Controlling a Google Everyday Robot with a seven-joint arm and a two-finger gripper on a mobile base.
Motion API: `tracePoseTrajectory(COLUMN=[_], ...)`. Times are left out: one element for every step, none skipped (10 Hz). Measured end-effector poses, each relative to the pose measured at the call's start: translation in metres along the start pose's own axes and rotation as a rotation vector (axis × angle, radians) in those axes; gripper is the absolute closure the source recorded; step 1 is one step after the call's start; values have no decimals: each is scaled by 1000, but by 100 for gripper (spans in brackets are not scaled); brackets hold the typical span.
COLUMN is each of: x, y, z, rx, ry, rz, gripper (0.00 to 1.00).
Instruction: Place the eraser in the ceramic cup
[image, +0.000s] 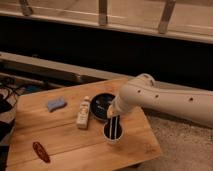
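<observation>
- Wooden table (75, 142), nearest and biggest, carries everything.
- Next in size, the white arm (165, 97) reaches in from the right and bends down over the table's front half.
- Mid-table sits the black bowl (101, 101), just behind the cup and partly hidden by the arm.
- Just left of the bowl lies the white bottle (83, 113).
- Near the front edge the ceramic cup (113, 136) stands upright, pale outside and dark inside.
- Straight over the cup hangs the hand (114, 125), its tip dipping inside the rim. Whether it is clenched, released or carrying anything I cannot tell.
- For the eraser (56, 104), my best guess is the blue block lying flat at the left rear, well apart from cup and hand. If so, I judge it light, slightly soft, grippy and not fragile. Take it across its short sides at mid-length, so that it can go into the cup end first.
- Smallest, a brown oval object (41, 151) lies at the front left.
</observation>
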Motion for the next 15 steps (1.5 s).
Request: tracePoseTrajectory(x=[1,1,2,2,2,2,3,4,4,4,5,5,6,6,6], y=[0,0,0,0,0,0,0,0,0,0,0,0,0,0,0], z=[0,1,1,1,1,2,2,2,3,3,3,3,4,4,4], rx=[0,-1,-1,-1,-1,-1,-1,-1,-1,-1,-2,-2,-2,-2,-3], ry=[0,0,0,0,0,0,-1,-1,0,0,0,0,0,0,-1], rz=[0,0,0,0,-1,-1,-1,-1,-2,-2,-2,-3,-3,-3,-3], gripper=[98,98,98,98,98,98,98,98,98,94,83,78,78,78,78])
